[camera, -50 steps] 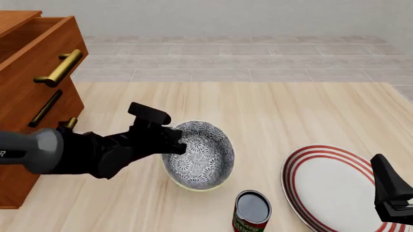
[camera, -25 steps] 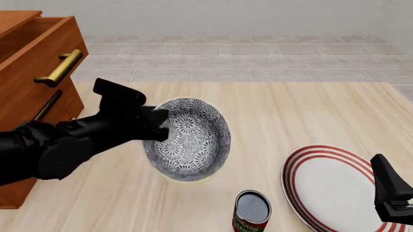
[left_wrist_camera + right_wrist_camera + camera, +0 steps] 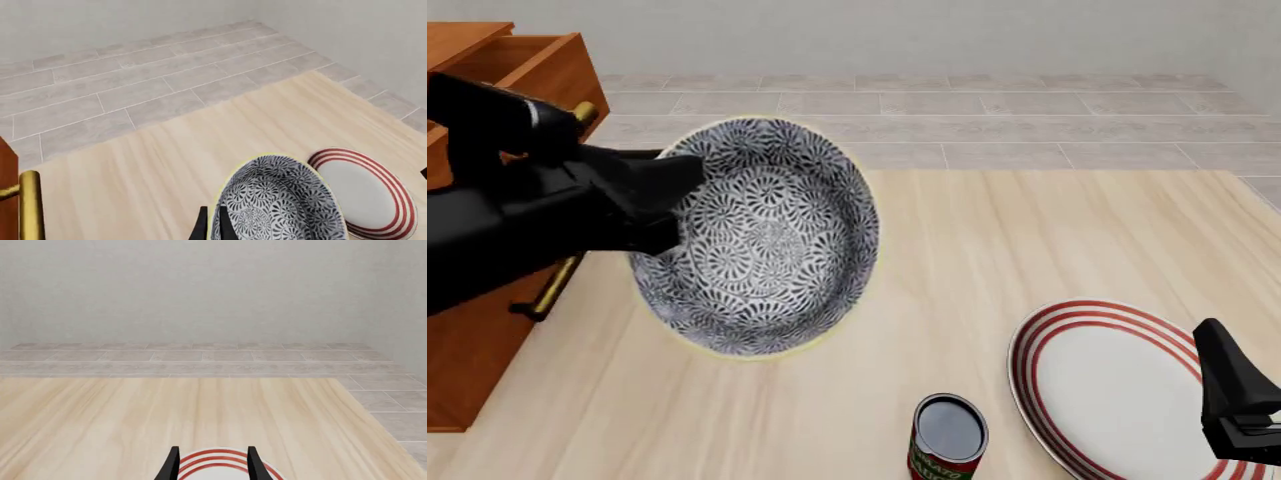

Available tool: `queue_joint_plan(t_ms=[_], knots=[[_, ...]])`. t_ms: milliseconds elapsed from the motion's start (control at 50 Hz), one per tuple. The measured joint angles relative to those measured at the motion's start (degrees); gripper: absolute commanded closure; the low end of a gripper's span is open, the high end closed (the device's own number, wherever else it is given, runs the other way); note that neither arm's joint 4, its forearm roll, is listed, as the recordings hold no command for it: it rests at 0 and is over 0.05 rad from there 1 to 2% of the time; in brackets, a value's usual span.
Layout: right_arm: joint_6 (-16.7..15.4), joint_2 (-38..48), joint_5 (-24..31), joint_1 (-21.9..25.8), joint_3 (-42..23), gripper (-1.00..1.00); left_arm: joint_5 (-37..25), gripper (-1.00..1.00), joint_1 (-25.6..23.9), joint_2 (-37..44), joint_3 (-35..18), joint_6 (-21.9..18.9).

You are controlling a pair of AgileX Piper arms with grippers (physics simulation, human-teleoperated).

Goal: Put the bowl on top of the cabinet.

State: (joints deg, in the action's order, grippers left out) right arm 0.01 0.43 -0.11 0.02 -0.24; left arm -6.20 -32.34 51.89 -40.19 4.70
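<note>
Table [image 3: 1028, 230] fills most of the frame, pale wood; I count one. One cabinet [image 3: 494, 330] stands at the left edge of the front view, reddish-brown, a brass handle [image 3: 554, 285] showing below my arm, its top at the upper left corner. My left claw [image 3: 667, 195] sits left of centre, closed on the near wall of the one bowl [image 3: 761, 240], which hangs in the air above the table, tipped so its patterned inside faces the camera, just right of the cabinet and not yet above its top. In the left wrist view the bowl [image 3: 280, 205] rides at the lower middle with the thin fingertips [image 3: 200, 230] pinching its rim. One red-ringed plate [image 3: 1108, 385] lies at lower right, one can [image 3: 948, 438] at bottom centre. My right claw [image 3: 210, 465] waits at the lower right, fingers apart, gripping nothing, hovering over the plate.

I judge the bowl stiff, glazed and breakable, light but slick; held by one wall it could swing, so the rim pinch needs to stay firm.
</note>
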Motion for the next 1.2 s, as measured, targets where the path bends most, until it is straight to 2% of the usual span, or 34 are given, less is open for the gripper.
queue_joint_plan(t_ms=[200,460,900,1200], knots=[[0.0,0.0,0.0,0.0,0.0,-1.0,-6.9,1.0,0.6,-6.6,-4.3,1.5],[0.0,0.0,0.0,0.0,0.0,-1.0,-17.1,1.0,1.7,-12.0,-14.5,-0.5],[0.0,0.0,0.0,0.0,0.0,-1.0,-28.2,1.0,9.3,-8.9,-29.1,0.9],[0.0,0.0,0.0,0.0,0.0,-1.0,-33.5,1.0,13.9,-8.8,-37.6,2.0]])
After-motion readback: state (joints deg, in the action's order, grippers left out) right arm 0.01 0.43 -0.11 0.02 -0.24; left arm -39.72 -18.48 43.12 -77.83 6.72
